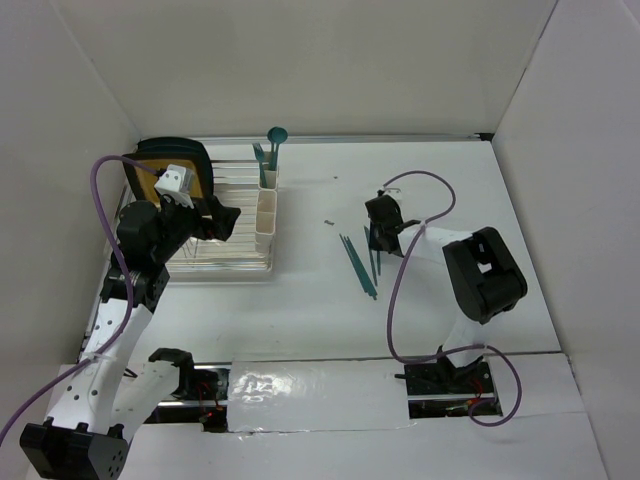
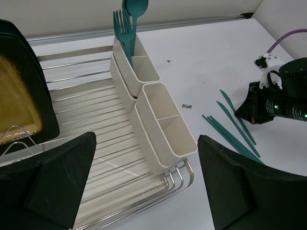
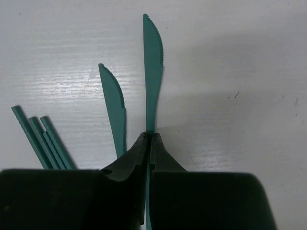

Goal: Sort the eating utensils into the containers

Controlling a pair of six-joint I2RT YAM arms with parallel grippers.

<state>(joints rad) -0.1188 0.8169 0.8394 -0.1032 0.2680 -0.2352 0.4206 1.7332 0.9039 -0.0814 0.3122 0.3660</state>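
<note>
The cream-white containers [image 1: 266,212] stand in a row along the right side of a wire dish rack [image 1: 225,225]; they also show in the left wrist view [image 2: 163,125]. The far cup holds a teal fork [image 2: 121,29] and a teal spoon [image 2: 135,8]. Several teal utensils [image 1: 358,265] lie on the table right of the rack. My right gripper [image 3: 149,139] is shut on a teal knife [image 3: 153,72], whose blade points away. A second knife [image 3: 114,105] lies just left of it. My left gripper [image 2: 146,187] is open above the rack, holding nothing.
A yellow-and-black plate [image 1: 165,175] stands in the rack's left part. A tiny dark speck [image 1: 328,222] lies on the table between the rack and the loose utensils. White walls enclose the table on three sides.
</note>
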